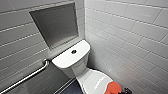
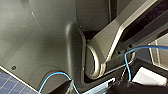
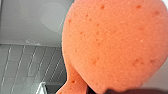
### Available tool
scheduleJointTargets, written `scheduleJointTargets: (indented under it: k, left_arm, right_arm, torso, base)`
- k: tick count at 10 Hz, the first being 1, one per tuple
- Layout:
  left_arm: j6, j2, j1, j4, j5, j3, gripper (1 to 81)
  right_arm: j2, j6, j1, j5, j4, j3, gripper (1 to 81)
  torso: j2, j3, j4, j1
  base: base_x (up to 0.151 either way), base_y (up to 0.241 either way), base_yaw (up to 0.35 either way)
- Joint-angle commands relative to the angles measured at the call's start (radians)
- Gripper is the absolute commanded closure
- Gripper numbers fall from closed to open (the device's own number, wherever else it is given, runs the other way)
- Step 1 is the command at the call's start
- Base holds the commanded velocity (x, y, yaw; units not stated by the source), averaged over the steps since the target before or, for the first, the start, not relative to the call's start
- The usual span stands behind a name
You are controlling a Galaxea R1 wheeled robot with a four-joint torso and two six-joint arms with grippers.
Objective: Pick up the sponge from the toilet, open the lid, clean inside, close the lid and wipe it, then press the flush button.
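Step in hand: pick-up of the sponge, judged complete or nearly so; lid down, cleaning not begun.
Right hand: judged closed on the sponge's narrow middle; dark finger parts just beside it.
Sponge position: over the near end of the lid, right of centre; contact with the lid not discernible.
Next move calls for: purchase under the lid's near edge without loss of the sponge; smooth plastic, likely slippery.
Toilet: white, glossy; flush button mid tank top, far from the hand.
Room: grey tiled wall, framed metal panel, grab rail at left, dark floor.
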Motion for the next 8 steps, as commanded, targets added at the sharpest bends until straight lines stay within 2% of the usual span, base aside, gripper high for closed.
scheduleJointTargets:
  k: [1, 2, 3, 4, 6, 8]
  left_arm:
    - [0.006, -0.001, 0.002, 0.001, 0.086, -0.015, 1.0]
    - [0.006, 0.01, 0.007, 0.001, 0.086, -0.032, 1.0]
    - [0.006, 0.018, 0.01, 0.001, 0.086, -0.047, 1.0]
    - [0.006, 0.027, 0.011, 0.001, 0.086, -0.063, 1.0]
    - [0.006, 0.038, 0.017, 0.001, 0.085, -0.074, 1.0]
    - [0.006, 0.049, 0.019, 0.001, 0.085, -0.086, 1.0]
  right_arm:
    - [0.027, 0.01, 0.172, -0.117, 0.038, -0.043, 81.1]
    - [0.049, 0.021, 0.207, -0.125, 0.038, -0.063, 81.1]
    - [0.066, 0.032, 0.242, -0.143, 0.038, -0.083, 81.1]
    - [0.087, 0.046, 0.279, -0.162, 0.038, -0.117, 81.1]
    - [0.153, 0.07, 0.335, -0.182, 0.038, -0.201, 81.1]
    - [0.262, 0.138, 0.356, -0.174, 0.036, -0.345, 81.1]
  torso:
    - [0.002, -0.054, 0.0, -0.001]
    - [-0.005, -0.095, 0.0, 0.003]
    - [-0.009, -0.107, 0.0, 0.006]
    - [-0.013, -0.04, 0.0, 0.009]
    - [-0.015, -0.087, 0.0, 0.011]
    - [-0.016, -0.098, 0.0, 0.012]
  base:
    - [0.0, 0.0, 0.0]
    - [0.0, 0.0, 0.0]
    - [0.0, 0.0, 0.0]
    - [0.0, 0.0, 0.0]
    - [0.0, 0.0, 0.0]
    - [0.0, 0.0, 0.0]
